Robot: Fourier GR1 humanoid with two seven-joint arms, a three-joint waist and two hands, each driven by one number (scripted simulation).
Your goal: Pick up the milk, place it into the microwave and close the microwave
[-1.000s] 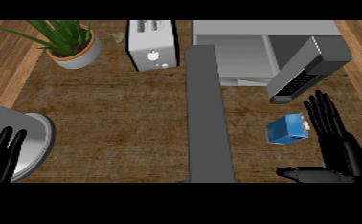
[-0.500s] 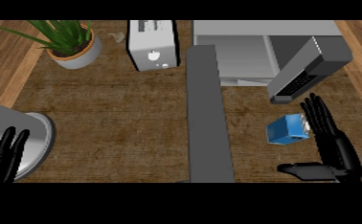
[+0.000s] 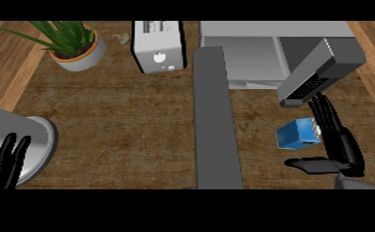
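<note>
Lying beside the right robot hand: small blue milk carton.

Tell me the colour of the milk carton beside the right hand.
Blue, with a paler top edge; the milk carton shows only in the head view.

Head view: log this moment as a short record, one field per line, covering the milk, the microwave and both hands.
milk: blue carton lying on the counter, in front of the microwave
microwave: door open
right hand: open, fingers straight beside the milk's right side, thumb below the carton, not curled round it
left hand: open, resting at the lower left edge
other items: toaster, potted plant
</note>
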